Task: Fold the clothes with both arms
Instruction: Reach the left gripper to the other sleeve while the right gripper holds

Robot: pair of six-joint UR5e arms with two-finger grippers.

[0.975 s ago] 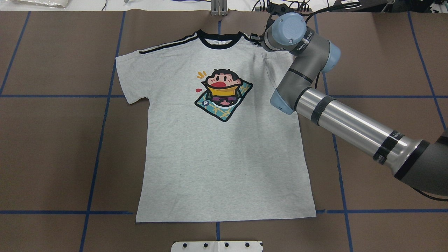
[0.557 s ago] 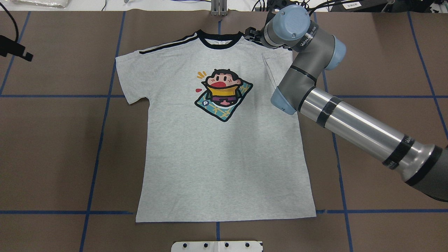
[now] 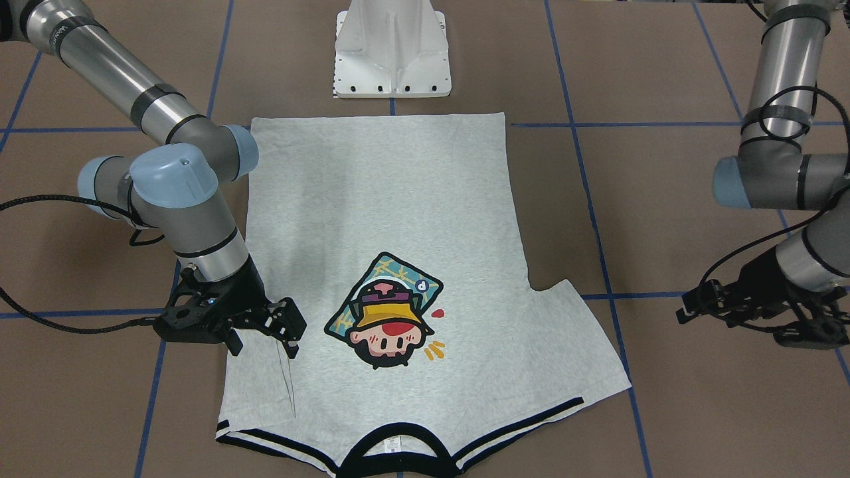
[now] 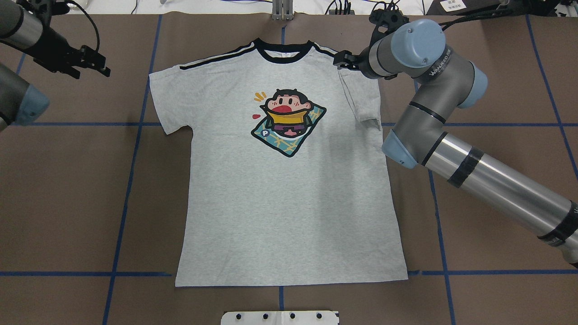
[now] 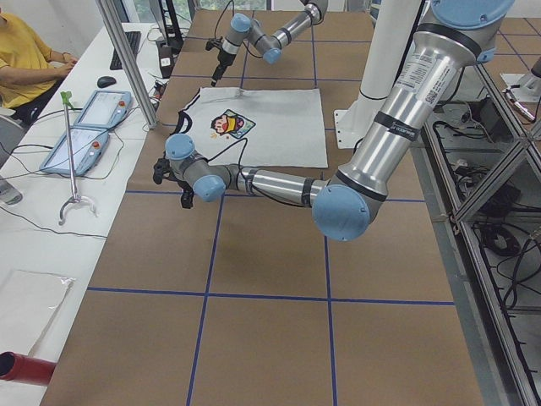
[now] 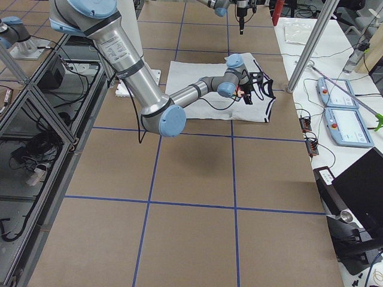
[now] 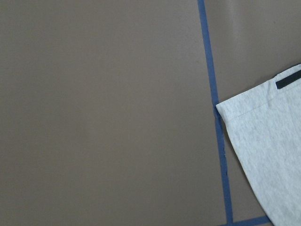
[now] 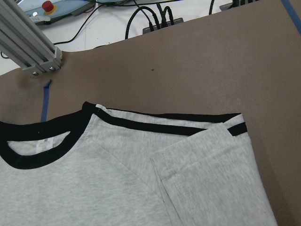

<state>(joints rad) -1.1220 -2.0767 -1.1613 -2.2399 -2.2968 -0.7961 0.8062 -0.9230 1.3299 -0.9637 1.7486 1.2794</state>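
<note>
Shows the right jaws spread, pinching nothing, poised just above the folded-in right sleeve. Has the left jaws open and empty; found over bare desk, apart from the flat left sleeve. Has the T-shirt lying face up mid-desk, collar away from the robot. Probably handles light and limp, dragging slightly on the surface; best pinched at sleeve hem and bottom corners, taking both layers.

Two silver-grey arms, light-blue joint caps, black bands, black hands
</note>
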